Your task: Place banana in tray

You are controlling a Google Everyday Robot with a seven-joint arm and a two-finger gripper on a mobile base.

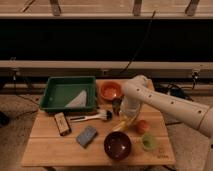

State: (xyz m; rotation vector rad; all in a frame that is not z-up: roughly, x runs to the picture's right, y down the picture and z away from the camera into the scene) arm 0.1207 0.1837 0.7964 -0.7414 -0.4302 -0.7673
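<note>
The dark-green tray stands at the table's back left with a white sheet lying in it. My white arm reaches in from the right and bends down over the middle of the table. The gripper points down just right of the brush head, between the orange bowl and the maroon bowl. A pale-yellow banana is held in the gripper, just being lifted. The gripper hides most of it.
An orange bowl stands behind the gripper. A white-handled brush, a blue sponge and a dark bar lie left of it. A maroon bowl, an orange fruit and a green cup sit at the front right.
</note>
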